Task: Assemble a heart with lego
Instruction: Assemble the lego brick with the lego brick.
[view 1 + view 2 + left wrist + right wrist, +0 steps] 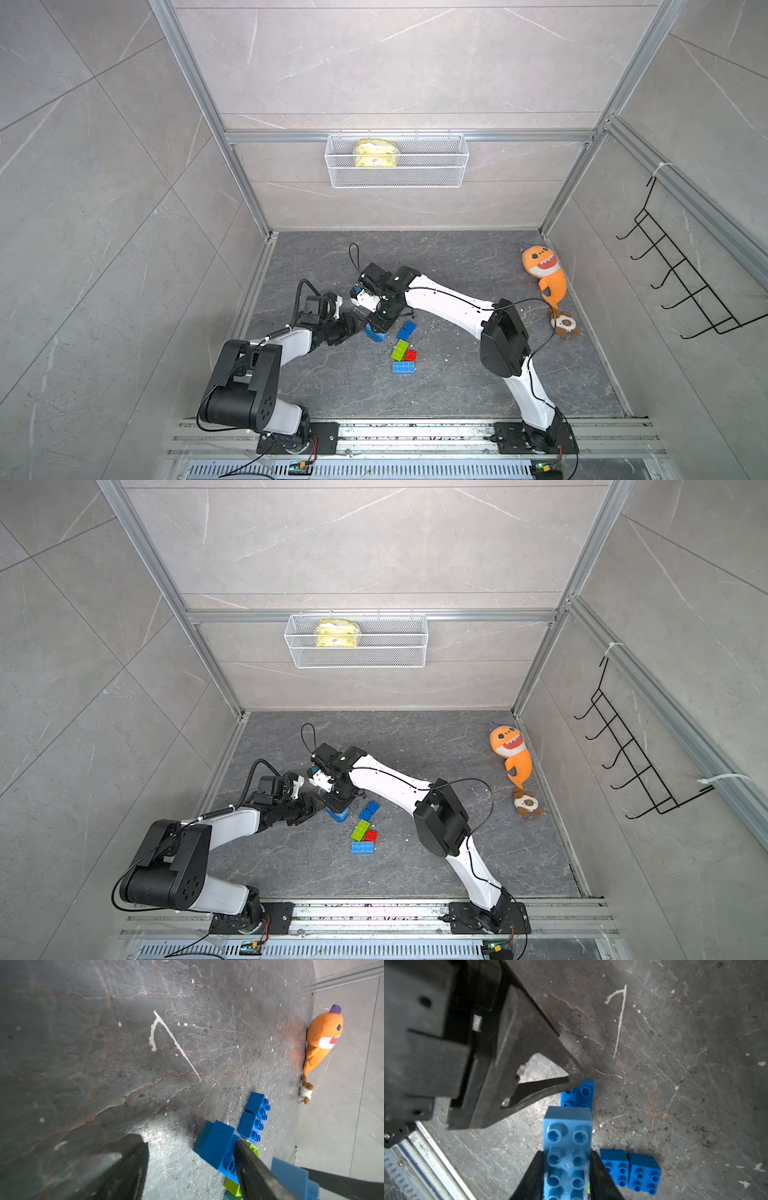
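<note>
Nearest the robot's base, a flat light blue brick (403, 367), a lime green brick (400, 349) and a small red brick (411, 354) lie close together on the floor (457, 386). They look loose, so the heart is not built yet, but I cannot be sure.

A bit farther, two dark blue bricks (630, 1169) sit side by side. Next to them the right gripper (566, 1155) is squeezed tight on a long light blue brick (566, 1126), just over a lone dark blue brick (218, 1142).

The left gripper (191, 1144) has its jaws part way open around that lone brick. One finger touches it and the other stands apart, so it holds nothing.

I think this step is joining these two. Next, the left should hold the bottom brick firm while the right lines up the bumps and pushes down.

Far off lies an orange toy shark (544, 270).
</note>
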Available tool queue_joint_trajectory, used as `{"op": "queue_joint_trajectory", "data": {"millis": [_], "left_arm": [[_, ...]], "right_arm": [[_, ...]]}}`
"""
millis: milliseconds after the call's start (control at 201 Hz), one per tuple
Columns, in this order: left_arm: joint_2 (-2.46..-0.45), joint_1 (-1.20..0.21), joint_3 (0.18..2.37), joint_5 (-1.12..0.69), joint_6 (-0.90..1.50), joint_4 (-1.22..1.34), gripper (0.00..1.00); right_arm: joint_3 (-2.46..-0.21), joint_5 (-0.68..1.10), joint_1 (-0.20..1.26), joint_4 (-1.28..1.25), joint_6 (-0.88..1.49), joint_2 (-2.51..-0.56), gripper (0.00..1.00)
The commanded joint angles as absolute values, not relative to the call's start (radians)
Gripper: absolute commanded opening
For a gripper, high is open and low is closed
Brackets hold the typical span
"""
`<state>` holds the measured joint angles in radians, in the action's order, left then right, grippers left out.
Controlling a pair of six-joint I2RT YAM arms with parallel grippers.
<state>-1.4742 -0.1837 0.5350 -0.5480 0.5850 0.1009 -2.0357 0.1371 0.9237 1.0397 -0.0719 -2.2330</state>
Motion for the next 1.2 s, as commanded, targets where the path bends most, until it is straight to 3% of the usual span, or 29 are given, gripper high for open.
{"op": "queue_joint_trajectory", "data": {"millis": [0, 1191], "left_arm": [[-1.489, -0.19, 0.56, -0.568, 0.591, 0.125, 0.67], [-1.45, -0.215, 0.489, -0.551, 0.612, 0.166, 0.63]], "right_arm": [[-2.105, 0.091, 0.93, 1.131, -0.078, -2.282, 0.29], [-2.194, 0.102, 0.953, 1.209, 0.085, -2.392, 0.29]]}}
